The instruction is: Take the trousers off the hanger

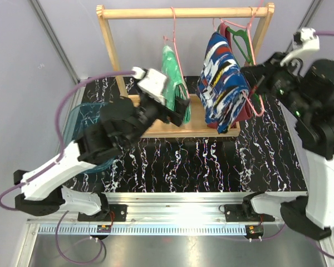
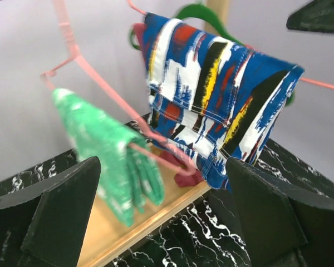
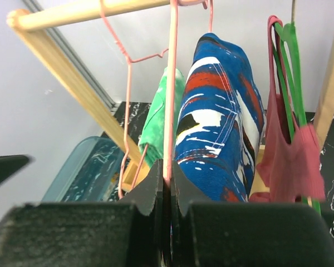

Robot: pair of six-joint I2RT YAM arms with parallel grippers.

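Two pairs of trousers hang folded over pink wire hangers on a wooden rack (image 1: 108, 44). The mottled green-and-white trousers (image 1: 171, 69) (image 2: 108, 158) are on the left, and their pink hanger (image 2: 94, 78) shows in the left wrist view. My left gripper (image 1: 181, 110) (image 2: 167, 222) is open just in front of and below them, with nothing between its fingers (image 2: 61, 217). The blue patterned trousers (image 1: 222, 83) (image 3: 222, 122) hang to the right. My right gripper (image 1: 255, 86) (image 3: 168, 178) is shut on the pink hanger wire (image 3: 168, 100) at their side.
A maroon tank top (image 3: 292, 161) on a green hanger (image 3: 289, 67) hangs at the rack's right end. The rack's wooden base board (image 2: 122, 228) lies under the clothes. A translucent teal bin (image 1: 80, 119) stands at the left on the black marbled table (image 1: 211, 167).
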